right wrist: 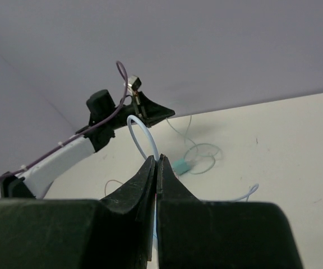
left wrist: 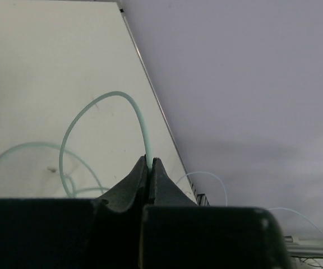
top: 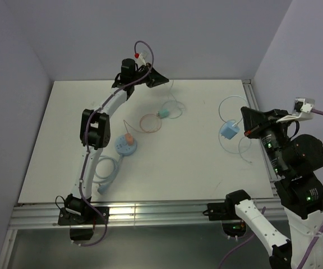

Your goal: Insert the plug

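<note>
My left gripper is far back near the wall, shut on a thin green cable that rises from between its tips. That cable loops down to a teal plug lying mid-table, also seen in the right wrist view as the teal plug. My right gripper hovers at the right side, shut on a pale blue cable at its tips. A blue square plug block sits just left of it. A round blue socket with an orange piece on top lies left of centre.
An orange wire loop lies between the round socket and the teal plug. A pale blue hose curls at the front left. The back wall stands close behind the left gripper. A metal rail runs along the near edge.
</note>
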